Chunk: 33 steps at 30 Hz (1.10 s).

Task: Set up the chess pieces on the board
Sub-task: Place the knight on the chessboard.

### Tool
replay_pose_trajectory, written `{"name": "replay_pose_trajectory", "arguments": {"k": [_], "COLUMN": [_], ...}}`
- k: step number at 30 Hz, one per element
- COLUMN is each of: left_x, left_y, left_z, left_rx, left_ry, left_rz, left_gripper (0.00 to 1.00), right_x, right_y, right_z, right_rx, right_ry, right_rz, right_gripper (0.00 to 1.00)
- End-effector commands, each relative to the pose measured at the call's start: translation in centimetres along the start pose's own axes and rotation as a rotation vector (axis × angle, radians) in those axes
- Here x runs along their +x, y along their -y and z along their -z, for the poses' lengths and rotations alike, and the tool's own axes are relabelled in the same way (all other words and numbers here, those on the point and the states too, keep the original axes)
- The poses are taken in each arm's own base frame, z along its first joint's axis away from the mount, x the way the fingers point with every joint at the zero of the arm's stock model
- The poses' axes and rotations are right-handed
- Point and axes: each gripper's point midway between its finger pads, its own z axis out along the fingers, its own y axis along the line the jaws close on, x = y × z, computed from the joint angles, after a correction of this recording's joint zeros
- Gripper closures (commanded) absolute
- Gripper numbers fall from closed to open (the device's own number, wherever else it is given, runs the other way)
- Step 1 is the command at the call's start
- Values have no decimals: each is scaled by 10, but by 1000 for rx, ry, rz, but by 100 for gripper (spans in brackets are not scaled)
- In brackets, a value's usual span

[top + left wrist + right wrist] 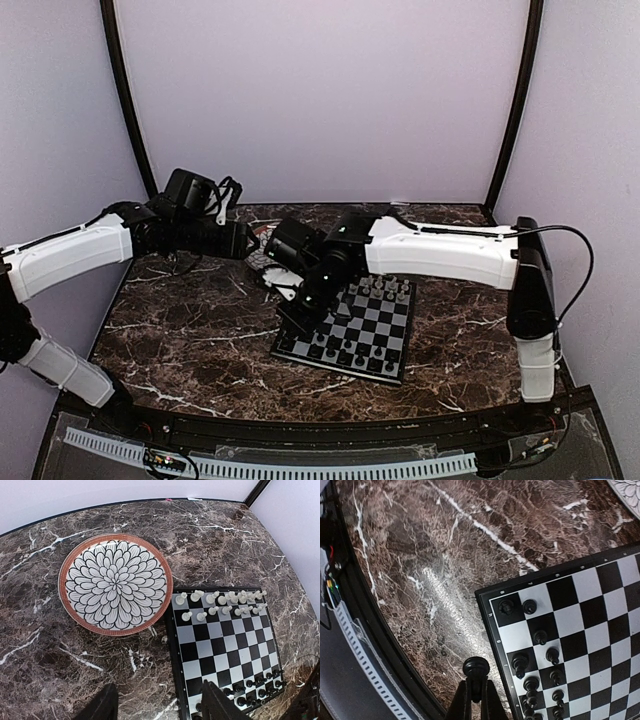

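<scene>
Right end effector (476,684) pinching round-topped black chess piece (475,666), left end effector (160,706) spread open, glossy checked board (225,645)

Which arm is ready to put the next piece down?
Right. The right claw grips a black piece just off the board's corner, by the other black pieces. The left claw is open and empty, over the table.
</scene>
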Motion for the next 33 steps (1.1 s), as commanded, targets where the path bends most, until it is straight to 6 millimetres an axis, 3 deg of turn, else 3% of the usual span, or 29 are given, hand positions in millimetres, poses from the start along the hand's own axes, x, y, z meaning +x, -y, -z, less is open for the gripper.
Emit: {"name": "replay_pose_trajectory", "arguments": {"k": [1,11,33], "left_x": [6,11,10], "left_y": [-7,-11,-10], "left_z": [16,25,26], "left_rx": [-21,-23,-23], "left_ry": [3,9,6], "left_rz": [33,62,55], "left_gripper": [41,41,41], "right_x": [8,13,24], "right_y": [3,16,26], "right_z": [-7,-24,-57], "right_rx": [119,216,246], "right_ry": [-59,-99,-163], "right_rz": [95,87,110], "right_gripper": [100,100,100]}}
